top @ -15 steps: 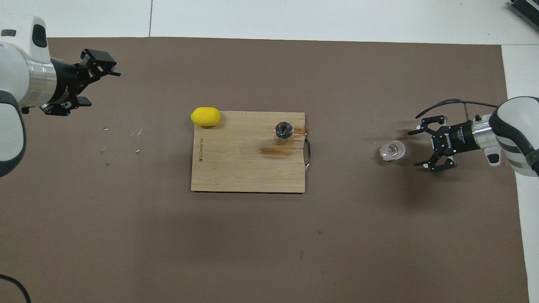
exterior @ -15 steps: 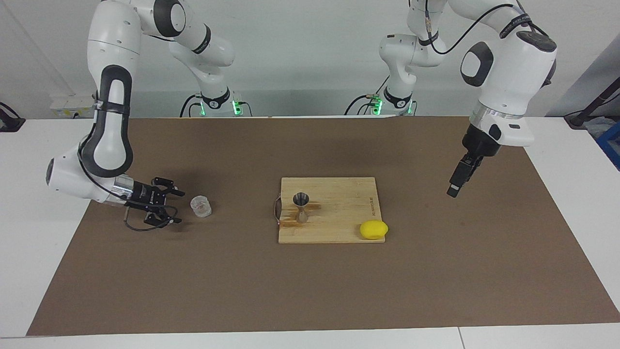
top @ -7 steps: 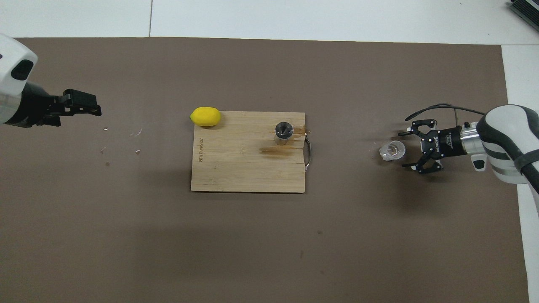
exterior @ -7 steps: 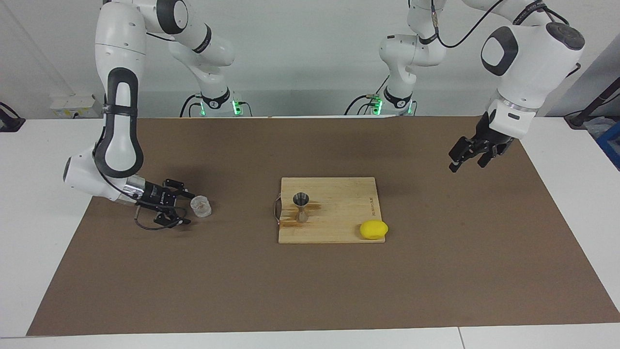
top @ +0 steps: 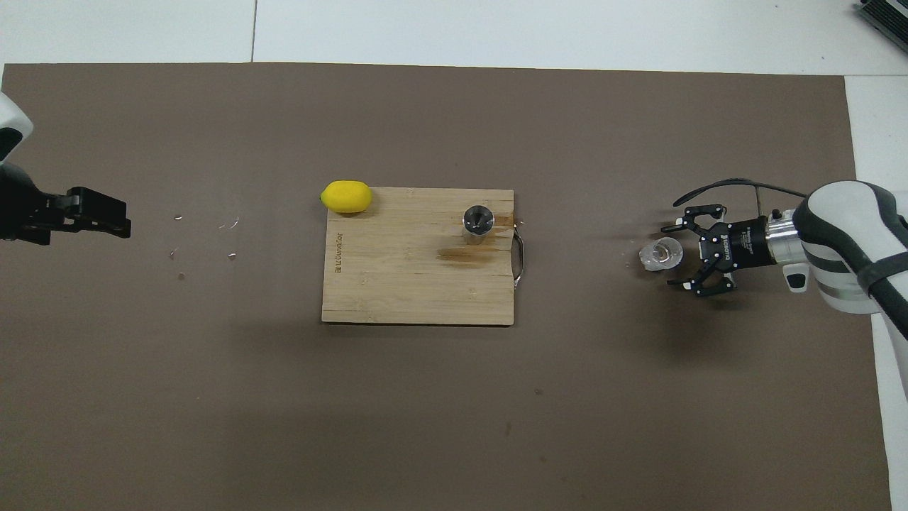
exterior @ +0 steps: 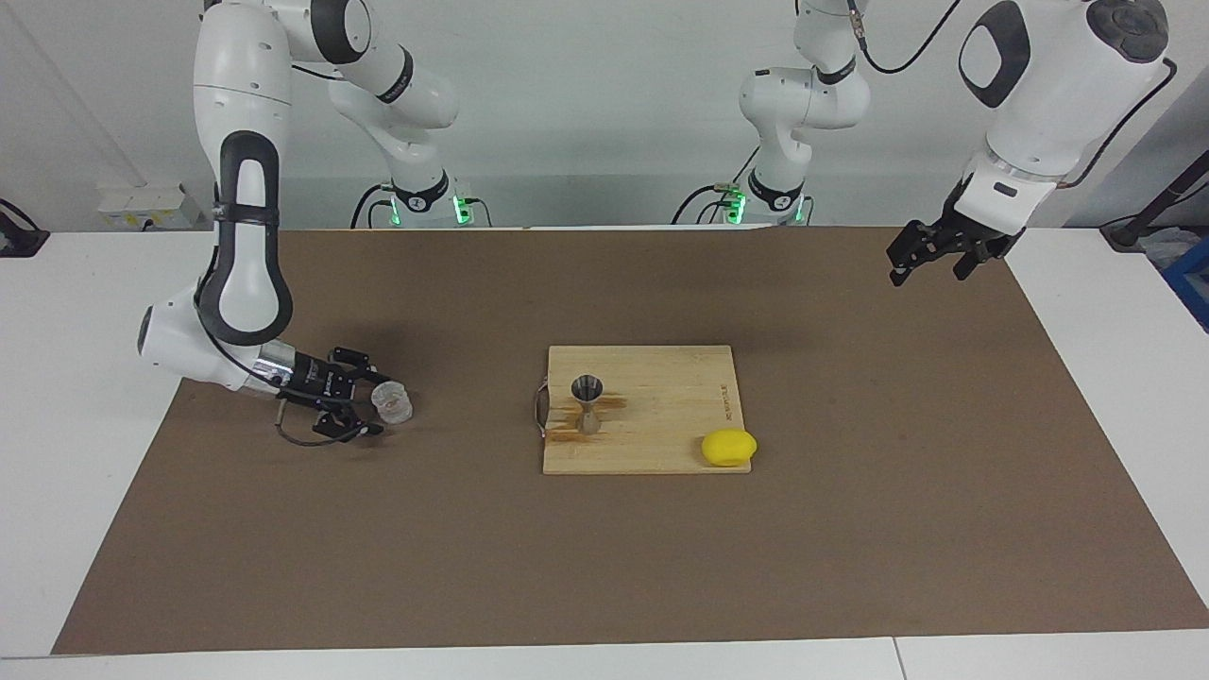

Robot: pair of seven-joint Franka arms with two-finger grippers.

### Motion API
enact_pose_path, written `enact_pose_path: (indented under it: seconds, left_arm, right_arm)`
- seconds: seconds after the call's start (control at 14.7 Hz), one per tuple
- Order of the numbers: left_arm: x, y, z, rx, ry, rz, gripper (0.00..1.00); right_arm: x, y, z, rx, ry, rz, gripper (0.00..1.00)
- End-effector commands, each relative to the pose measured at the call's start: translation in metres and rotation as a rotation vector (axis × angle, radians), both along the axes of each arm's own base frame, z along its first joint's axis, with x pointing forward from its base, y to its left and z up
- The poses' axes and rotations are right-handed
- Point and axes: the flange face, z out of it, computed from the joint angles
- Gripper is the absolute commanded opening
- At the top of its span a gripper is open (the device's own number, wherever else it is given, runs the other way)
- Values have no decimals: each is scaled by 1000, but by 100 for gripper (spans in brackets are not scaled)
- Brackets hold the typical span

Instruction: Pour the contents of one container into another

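Observation:
The small clear glass tumbler (exterior: 392,403) (top: 660,255) stands upright on the brown mat toward the right arm's end of the table. My right gripper (exterior: 371,404) (top: 670,256) lies low and tilted downward beside it, open, its fingertips reaching along either side of the glass without closing on it. The silver hourglass jigger (exterior: 587,401) (top: 477,223) stands upright on the wooden cutting board (exterior: 661,397) (top: 397,284), near the board's handle. My left gripper (exterior: 926,272) (top: 99,218) hangs open and empty, high over the mat's edge at the left arm's end.
A yellow lemon (exterior: 728,447) (top: 346,196) rests at the board's corner toward the left arm's end, farther from the robots than the jigger. A dark stain marks the board beside the jigger. White table borders the mat.
My right gripper slid toward the tumbler until its fingertips flank it. The left arm rose and drew back toward the robots. Tumbler, jigger and lemon stayed put.

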Motion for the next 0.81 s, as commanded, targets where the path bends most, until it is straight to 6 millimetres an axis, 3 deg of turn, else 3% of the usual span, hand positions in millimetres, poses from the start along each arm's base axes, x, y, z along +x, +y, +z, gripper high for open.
enact_pose_path:
  seconds: [0.0,0.14,0.34,0.54,0.75]
  left_arm:
    - [-5,-9,-4,16,36,-41,100]
    - [-5,-15,3,14,30,-46,100]
    - [-8,-6,6,14,44,-31,100]
    - [-10,-3,32,10,32,-30,100]
    - [-12,-3,23,13,18,-29,100]
  right_arm:
    - [-8,6,4,10,-31,-11,100]
    - [-8,6,4,10,-31,-11,100]
    - [-8,6,4,6,-32,-13,100]
    - [-7,5,4,1,-36,-17,99]
    - [-7,6,4,3,-35,-15,97]
